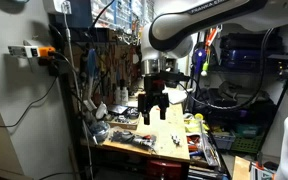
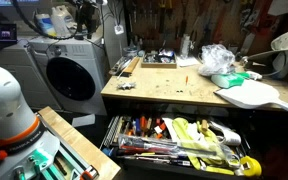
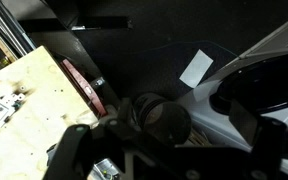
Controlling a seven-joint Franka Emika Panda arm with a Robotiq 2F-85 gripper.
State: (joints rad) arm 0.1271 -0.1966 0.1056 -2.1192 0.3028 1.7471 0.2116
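Observation:
In an exterior view my gripper [image 1: 155, 113] hangs from the white arm, well above the wooden workbench [image 1: 164, 140]. Its two black fingers point down, spread apart, with nothing between them. In the wrist view the gripper [image 3: 172, 156] is open, one finger at each lower corner. A black cylindrical object [image 3: 156, 120] lies below it, between the fingers in the picture; I cannot tell what it is. The bench's light wooden top [image 3: 34, 100] is at the left, with a red-edged strip [image 3: 86, 88] along its edge. The gripper also shows in the exterior view with the drawer.
A white paper [image 3: 196, 68] lies on the dark floor. The bench top [image 2: 174, 90] carries a plastic bag [image 2: 219, 58], small parts and a white curved object [image 2: 252, 95]. An open drawer [image 2: 179, 140] full of tools juts out below. A washing machine [image 2: 69, 75] stands beside the bench.

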